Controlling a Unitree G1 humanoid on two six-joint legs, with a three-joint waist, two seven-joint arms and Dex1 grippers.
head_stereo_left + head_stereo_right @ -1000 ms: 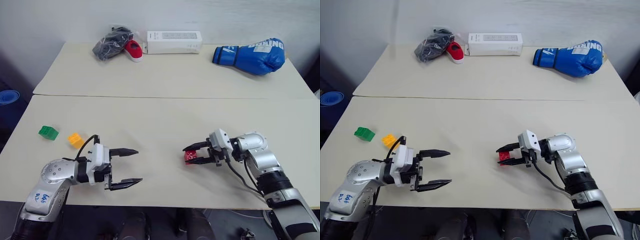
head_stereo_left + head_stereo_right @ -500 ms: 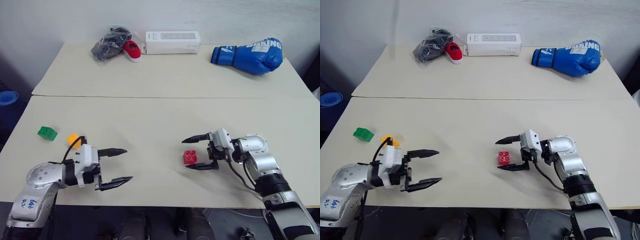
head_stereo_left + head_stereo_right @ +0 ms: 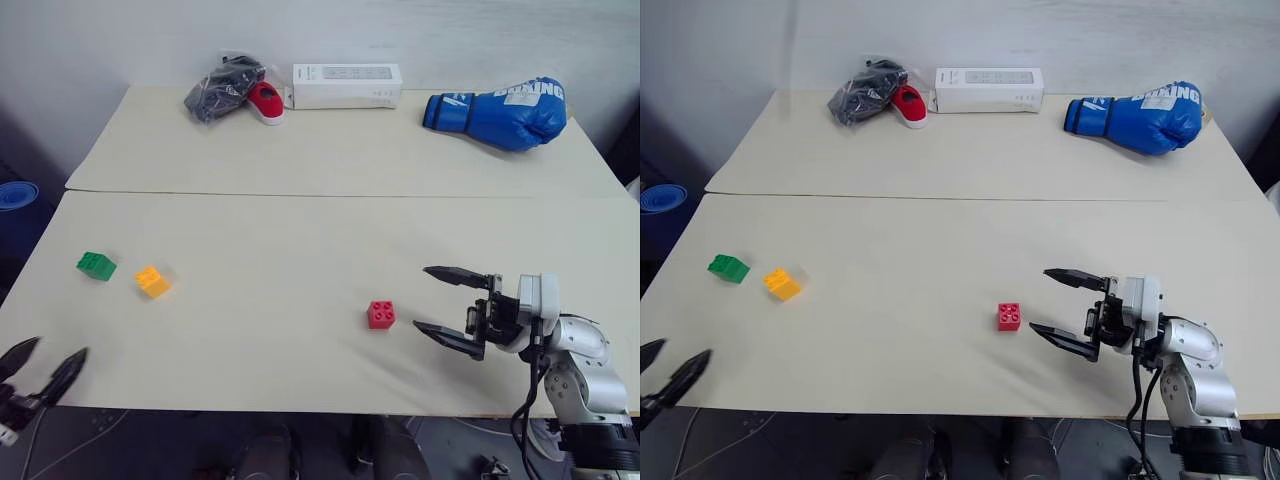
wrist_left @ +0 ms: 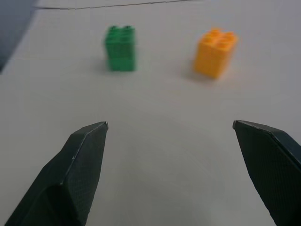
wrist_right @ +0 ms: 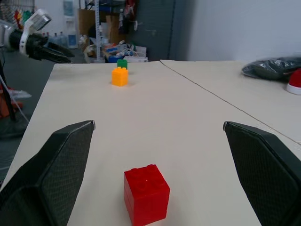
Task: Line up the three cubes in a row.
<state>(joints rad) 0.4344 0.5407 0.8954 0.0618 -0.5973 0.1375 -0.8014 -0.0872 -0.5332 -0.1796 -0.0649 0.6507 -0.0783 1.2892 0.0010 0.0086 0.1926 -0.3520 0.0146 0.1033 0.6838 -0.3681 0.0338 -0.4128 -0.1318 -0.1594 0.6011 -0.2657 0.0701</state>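
The red cube (image 3: 380, 314) sits alone on the near table, right of centre. My right gripper (image 3: 422, 298) is open just to its right, pointing at it, with a small gap between them. In the right wrist view the red cube (image 5: 146, 193) lies ahead of the spread fingers. The green cube (image 3: 96, 265) and the yellow-orange cube (image 3: 152, 281) sit side by side at the left, a little apart. My left gripper (image 3: 55, 350) is open at the table's front left corner, short of those two cubes.
At the far table's back lie a blue boxing glove (image 3: 500, 110), a white box (image 3: 347, 84), a red shoe (image 3: 266, 100) and a dark bag (image 3: 222, 85). A seam (image 3: 350, 194) joins the two tables. A blue object (image 3: 15, 193) sits beyond the left edge.
My right gripper opened, let go of the red cube and drew back to the right. The left gripper swung away to the left, to the table's front corner.
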